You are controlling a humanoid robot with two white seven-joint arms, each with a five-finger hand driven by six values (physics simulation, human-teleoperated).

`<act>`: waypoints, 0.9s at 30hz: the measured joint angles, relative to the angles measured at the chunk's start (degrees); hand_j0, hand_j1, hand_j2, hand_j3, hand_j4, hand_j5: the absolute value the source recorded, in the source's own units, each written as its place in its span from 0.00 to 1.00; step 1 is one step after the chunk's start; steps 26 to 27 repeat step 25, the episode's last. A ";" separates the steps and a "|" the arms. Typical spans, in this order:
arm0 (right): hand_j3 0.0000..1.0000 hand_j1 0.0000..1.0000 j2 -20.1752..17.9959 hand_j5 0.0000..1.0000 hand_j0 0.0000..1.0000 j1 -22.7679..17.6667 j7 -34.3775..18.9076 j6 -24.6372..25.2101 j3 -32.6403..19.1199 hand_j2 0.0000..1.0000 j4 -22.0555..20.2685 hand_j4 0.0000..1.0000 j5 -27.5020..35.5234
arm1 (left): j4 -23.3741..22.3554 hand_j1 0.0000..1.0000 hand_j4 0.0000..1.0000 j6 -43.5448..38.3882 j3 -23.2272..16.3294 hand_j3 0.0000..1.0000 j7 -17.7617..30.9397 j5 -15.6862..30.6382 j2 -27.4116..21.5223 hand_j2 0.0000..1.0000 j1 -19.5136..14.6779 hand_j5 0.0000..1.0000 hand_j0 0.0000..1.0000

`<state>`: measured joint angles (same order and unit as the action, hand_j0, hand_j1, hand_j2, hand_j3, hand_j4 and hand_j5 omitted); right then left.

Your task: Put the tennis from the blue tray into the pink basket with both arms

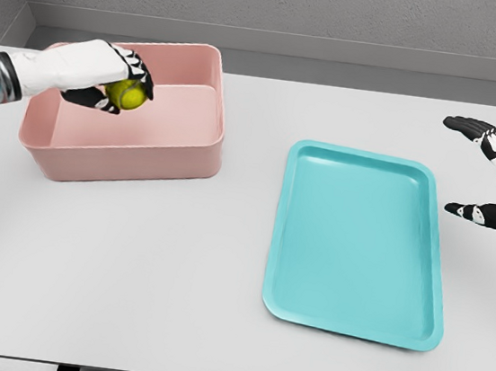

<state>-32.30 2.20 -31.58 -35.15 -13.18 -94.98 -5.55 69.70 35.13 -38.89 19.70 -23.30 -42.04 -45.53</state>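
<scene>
Grey walls stand behind a pale worktop (129, 270) that fills most of the head view. On the worktop, at the far left, sits a pink basket (189, 147), rectangular w/ rounded corners and quite deep walls. To the right of the middle lies a blue tray (349, 325), more turquoise in tone, flat w/ a low rim, its long side running away from the camera and slightly turned. Basket and tray are apart, w/ bare worktop between them.

Left arm comes in from the left edge, approx. at the basket's height. Left hand (107, 78) is over the basket's inside, near its back-left part, and its fingers (140, 68) are curled around a yellow-green tennis ball (130, 95). Ball is held in this hand, above the basket floor; if it touches the floor or wall I cannot tell.

Right hand (494, 175) is at the right edge, beside the tray's far right corner, not touching it. Its fingers are spread wide, thumb low, and it holds nothing.
</scene>
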 measured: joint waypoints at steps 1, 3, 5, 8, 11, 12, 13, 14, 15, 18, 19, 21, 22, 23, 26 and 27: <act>1.00 1.00 0.00 1.00 1.00 0.00 0.00 0.00 0.00 1.00 0.00 1.00 0.00 | -0.17 1.00 1.00 -0.01 0.04 1.00 -0.12 0.11 0.18 1.00 0.00 1.00 1.00; 1.00 1.00 0.00 1.00 1.00 0.00 0.00 0.00 0.00 1.00 0.00 1.00 0.00 | -0.43 1.00 1.00 -0.02 0.10 1.00 -0.29 0.25 0.38 1.00 -0.35 1.00 1.00; 1.00 1.00 0.00 1.00 1.00 0.00 0.00 0.00 0.00 1.00 0.00 1.00 0.00 | -0.65 1.00 1.00 -0.03 0.22 1.00 -0.40 0.33 0.49 1.00 -1.14 1.00 1.00; 1.00 1.00 0.00 1.00 1.00 0.00 0.00 0.00 0.00 1.00 0.00 1.00 0.00 | -0.79 1.00 1.00 -0.04 0.42 1.00 -0.47 0.41 0.55 1.00 -1.32 1.00 1.00; 1.00 1.00 0.00 1.00 1.00 -0.09 0.00 0.00 0.00 1.00 0.00 1.00 0.00 | -0.46 1.00 1.00 -0.03 0.56 1.00 -0.49 1.14 0.18 1.00 -0.88 1.00 1.00; 1.00 1.00 0.00 1.00 1.00 -0.09 0.00 0.00 -0.02 1.00 0.00 1.00 0.00 | -0.33 1.00 1.00 -0.03 0.59 1.00 -0.49 1.65 -0.04 1.00 -0.88 1.00 1.00; 1.00 1.00 0.00 1.00 1.00 -0.09 0.00 0.00 -0.04 1.00 0.00 1.00 0.00 | -0.24 1.00 1.00 -0.03 0.61 1.00 -0.50 2.27 -0.38 1.00 -0.79 1.00 1.00; 1.00 1.00 -0.01 1.00 1.00 -0.09 0.00 0.00 -0.05 1.00 0.00 1.00 0.00 | -0.16 1.00 1.00 -0.03 0.61 1.00 -0.50 2.80 -0.82 1.00 -0.70 1.00 1.00; 1.00 1.00 -0.03 1.00 1.00 0.00 0.00 0.00 -0.06 1.00 0.00 1.00 0.00 | -0.11 1.00 1.00 -0.03 0.62 1.00 -0.50 3.31 -1.39 1.00 -0.79 1.00 1.00; 1.00 1.00 -0.07 1.00 1.00 -0.09 0.00 0.00 -0.08 1.00 0.00 1.00 0.00 | -0.18 1.00 1.00 -0.03 0.74 1.00 -0.46 4.84 -3.68 1.00 -0.70 1.00 1.00; 1.00 1.00 -0.07 1.00 1.00 -0.09 0.00 0.00 -0.08 1.00 0.00 1.00 0.00 | -0.21 1.00 1.00 -0.03 0.81 1.00 -0.45 5.23 -4.67 1.00 -0.53 1.00 1.00; 1.00 1.00 -0.08 1.00 1.00 -0.09 0.00 0.00 -0.09 1.00 0.00 1.00 0.00 | -0.40 1.00 1.00 -0.01 1.56 1.00 -0.42 5.84 -6.69 1.00 1.40 1.00 1.00; 1.00 1.00 -0.09 1.00 1.00 -0.09 0.00 0.00 -0.12 1.00 0.00 1.00 0.00 | -0.49 1.00 1.00 -0.01 2.23 1.00 -0.42 6.05 -7.36 1.00 2.02 1.00 1.00; 1.00 1.00 -0.11 1.00 1.00 -0.17 0.00 0.00 -0.13 1.00 0.00 1.00 0.00 | -0.60 1.00 1.00 -0.02 2.82 1.00 -0.42 6.23 -7.86 1.00 2.02 1.00 1.00; 1.00 1.00 -0.14 1.00 1.00 -0.09 0.00 0.00 -0.15 1.00 0.00 1.00 0.00 | -0.79 1.00 1.00 -0.03 3.54 1.00 -0.39 6.44 -8.48 1.00 2.37 1.00 1.00; 1.00 1.00 -0.14 1.00 1.00 -0.09 0.00 0.00 -0.15 1.00 0.00 1.00 0.00 | -0.79 1.00 1.00 -0.03 3.54 1.00 -0.39 6.44 -8.48 1.00 2.37 1.00 1.00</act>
